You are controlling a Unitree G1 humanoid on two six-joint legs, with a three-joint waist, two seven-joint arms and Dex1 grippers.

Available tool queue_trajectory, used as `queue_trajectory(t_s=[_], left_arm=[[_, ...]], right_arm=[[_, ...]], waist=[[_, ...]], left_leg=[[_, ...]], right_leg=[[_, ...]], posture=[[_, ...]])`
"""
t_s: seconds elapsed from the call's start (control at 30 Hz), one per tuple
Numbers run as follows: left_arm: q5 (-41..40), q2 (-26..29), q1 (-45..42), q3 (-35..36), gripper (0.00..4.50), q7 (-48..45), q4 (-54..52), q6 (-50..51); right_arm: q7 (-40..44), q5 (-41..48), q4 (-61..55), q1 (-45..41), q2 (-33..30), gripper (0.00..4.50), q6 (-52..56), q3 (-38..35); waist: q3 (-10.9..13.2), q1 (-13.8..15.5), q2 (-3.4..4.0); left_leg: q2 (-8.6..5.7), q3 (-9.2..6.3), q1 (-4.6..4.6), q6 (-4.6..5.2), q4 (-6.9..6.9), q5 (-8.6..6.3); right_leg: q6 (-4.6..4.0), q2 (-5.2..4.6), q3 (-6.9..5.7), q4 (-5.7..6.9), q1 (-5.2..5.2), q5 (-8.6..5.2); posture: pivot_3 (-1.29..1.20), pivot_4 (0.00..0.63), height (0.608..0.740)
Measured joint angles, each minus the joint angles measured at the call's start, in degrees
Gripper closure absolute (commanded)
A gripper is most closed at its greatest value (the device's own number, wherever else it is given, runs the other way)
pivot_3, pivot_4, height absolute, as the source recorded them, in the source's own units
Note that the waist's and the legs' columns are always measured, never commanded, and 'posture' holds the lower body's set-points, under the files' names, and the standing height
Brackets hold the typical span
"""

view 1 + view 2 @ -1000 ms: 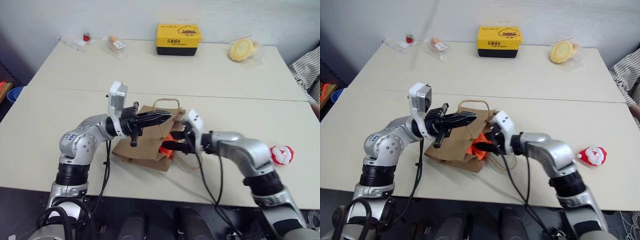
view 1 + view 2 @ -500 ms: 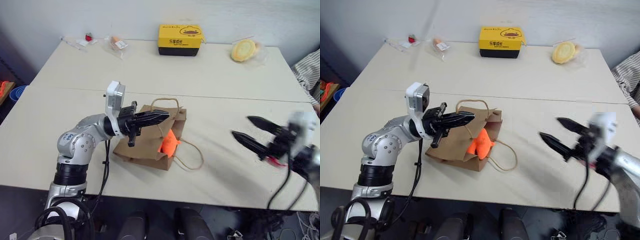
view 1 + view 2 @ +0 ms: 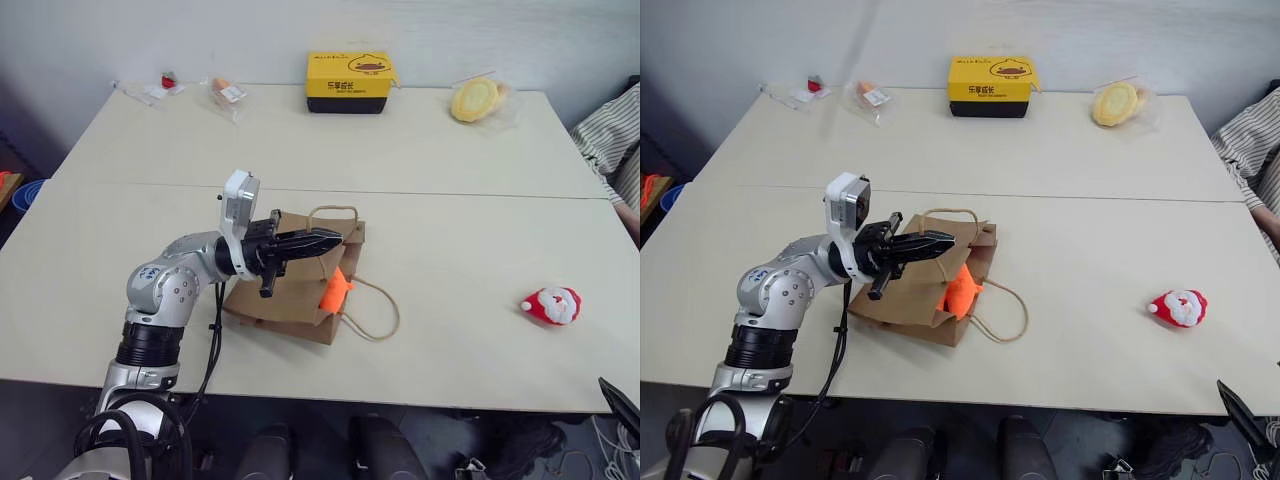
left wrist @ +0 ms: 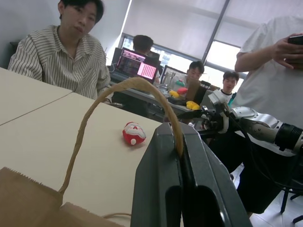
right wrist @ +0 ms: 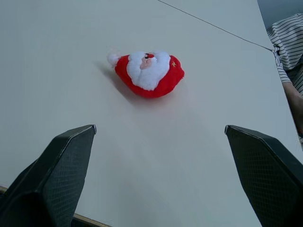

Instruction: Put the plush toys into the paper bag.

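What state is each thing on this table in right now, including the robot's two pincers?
Paper bag: lying flat, mouth facing right.
Bag handle: pinched and lifted.
Orange plush toy: sticking partly out of the bag's mouth.
Santa plush toy: lying loose on the table, outside the bag.
Left pincer: shut on the bag handle.
Right pincer: open, empty, facing Santa.
Yellow box: closed.

Yellow box (image 3: 349, 81), wrapped snacks (image 3: 476, 99)

Silver-grey metallic left arm (image 3: 165, 290) with rounded joint housings, small blue marking on the shoulder joint, white boxy wrist camera (image 3: 238, 197), loose black cables (image 3: 213, 340), tapered black fingers (image 3: 310, 243), mesh-textured right fingers (image 5: 61, 170)
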Motion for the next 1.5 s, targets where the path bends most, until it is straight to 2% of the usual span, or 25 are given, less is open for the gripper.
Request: queue_trajectory(t_s=[0.07,0.23,0.3,0.47,0.57,0.87,0.97,1.1,1.2,1.37,1.5], left_arm=[[0.01,-0.03,-0.1,-0.03,4.5,0.0,-0.02,0.01],[0.01,-0.06,-0.95,-0.03,4.5,0.17,-0.32,0.08],[0.01,0.11,-1.04,0.15,4.5,0.36,-0.71,0.12],[-0.02,0.22,-0.8,0.22,4.5,1.17,-2.12,0.38],[-0.05,0.36,0.01,0.37,4.5,1.5,-2.9,0.64],[-1.31,2.47,0.65,2.91,4.5,2.92,-4.9,1.38],[-4.02,3.12,0.66,5.81,4.5,3.65,-5.88,2.58],[-5.75,6.53,0.83,7.01,4.5,3.2,-7.19,5.07],[-6.25,7.43,0.9,7.06,4.5,3.12,-7.89,6.53],[-7.44,8.25,0.3,7.37,4.5,3.63,-8.29,8.42],[-7.49,8.21,-0.15,6.8,4.5,3.77,-8.37,9.09]], right_arm=[[-0.2,-0.8,-0.08,-1.14,-2.74,0.05,0.16,1.89],[-2.29,-6.57,0.89,-9.4,-15.05,0.05,5.35,9.41],[-2.31,-9.05,4.58,-13.15,-19.26,0.05,7.07,13.36],[-2.47,-13.13,12.46,-21.65,-24.64,0.05,12.78,21.73],[-2.99,-13.82,15.75,-26.52,-25.96,0.64,15.47,24.69],[-2.58,-14.55,16.82,-32.71,-27.44,3.64,17.9,28.73],[-0.1,-8.72,9.29,-35.01,-25.81,4.3,22.59,30.26],[-0.92,4.82,-5.74,-42.49,-22.17,4.32,37.87,34.74],[-4.07,12.47,-13.74,-49.52,-17.54,4.32,47.4,40.81],[-11.52,13.58,-15.1,-59.81,-5.48,4.32,53.15,52.37],[-15.76,7.21,-10.46,-64.26,1.81,4.32,51.18,61.78]], waist=[[-0.01,-0.07,0.01],[-0.01,0.42,0.02],[-0.01,1.05,0.02],[-0.01,1.75,0.02],[-0.01,1.54,0.02],[-0.01,1.23,0.02],[-0.01,0.7,0.02],[-0.01,0.01,0.02],[0.0,0.27,0.0],[0.0,0.36,-0.03],[0.0,0.08,-0.04]], left_leg=[[-0.01,0.02,-0.01,-0.01,0.0,0.01],[-0.03,-0.05,-0.09,-0.04,0.05,0.05],[-0.03,-0.15,-0.17,-0.05,0.07,0.07],[-0.08,-0.15,-0.24,0.01,0.16,0.1],[-0.06,-0.14,-0.21,0.01,0.16,0.11],[-0.03,-0.14,-0.21,-0.01,0.17,0.11],[0.01,-0.15,-0.22,-0.04,0.15,0.13],[0.05,-0.28,-0.23,-0.12,0.13,0.16],[0.03,-0.38,-0.31,-0.13,0.16,0.16],[-0.09,-0.45,-0.43,-0.12,0.26,0.16],[-0.1,-0.44,-0.47,-0.12,0.24,0.16]], right_leg=[[0.0,-0.01,0.02,0.02,-0.01,0.0],[-0.01,-0.02,-0.05,0.05,-0.06,0.0],[-0.01,-0.01,-0.13,0.1,-0.05,0.0],[0.0,-0.07,-0.15,0.11,-0.05,0.0],[0.0,-0.04,-0.16,0.12,-0.05,0.0],[0.0,-0.01,-0.16,0.2,-0.06,0.0],[0.0,0.01,-0.16,0.24,-0.1,0.0],[0.0,0.01,-0.23,0.24,-0.11,0.0],[-0.01,-0.04,-0.29,0.18,-0.11,0.0],[-0.01,-0.14,-0.34,0.21,-0.21,0.0],[-0.01,-0.14,-0.36,0.27,-0.29,0.0]], posture=[[0.0,0.15,0.74],[0.0,0.15,0.74],[0.0,0.15,0.74],[0.0,0.15,0.74],[0.0,0.15,0.74],[0.0,0.15,0.74],[0.0,0.15,0.74],[0.0,0.15,0.74],[0.0,0.15,0.74],[0.0,0.15,0.74],[0.0,0.15,0.74]])
